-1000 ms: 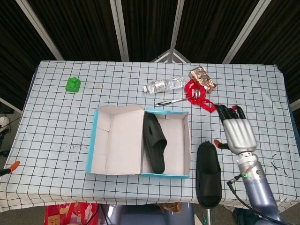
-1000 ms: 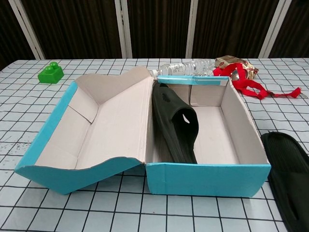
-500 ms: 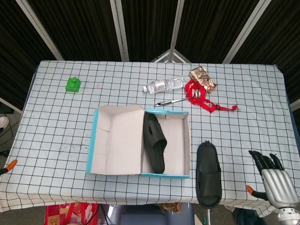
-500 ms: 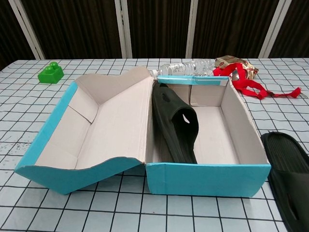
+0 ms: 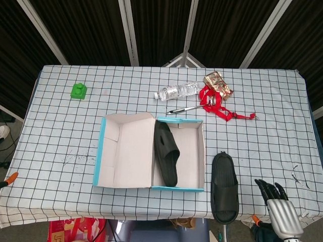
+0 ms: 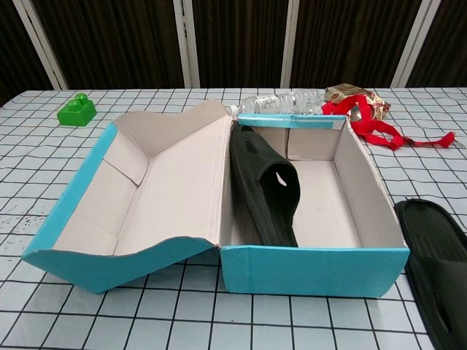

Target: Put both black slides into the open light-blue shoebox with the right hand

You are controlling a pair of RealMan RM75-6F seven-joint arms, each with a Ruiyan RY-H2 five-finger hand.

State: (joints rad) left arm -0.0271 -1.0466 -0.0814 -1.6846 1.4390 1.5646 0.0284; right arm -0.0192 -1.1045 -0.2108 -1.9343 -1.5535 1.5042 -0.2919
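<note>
Halfway through the job: the right hand hovers at the surface's near edge, about 4 o'clock from the shoebox, fingers spread and holding nothing. The second black slide lies flat on the checked cloth just beside the light-blue shoebox, at its 4 o'clock corner. Its mate leans against the box's left inner wall. Next, by the look of it, comes a reach toward 10 o'clock to grasp the loose slide. The left hand is out of sight but for its thumb.
</note>
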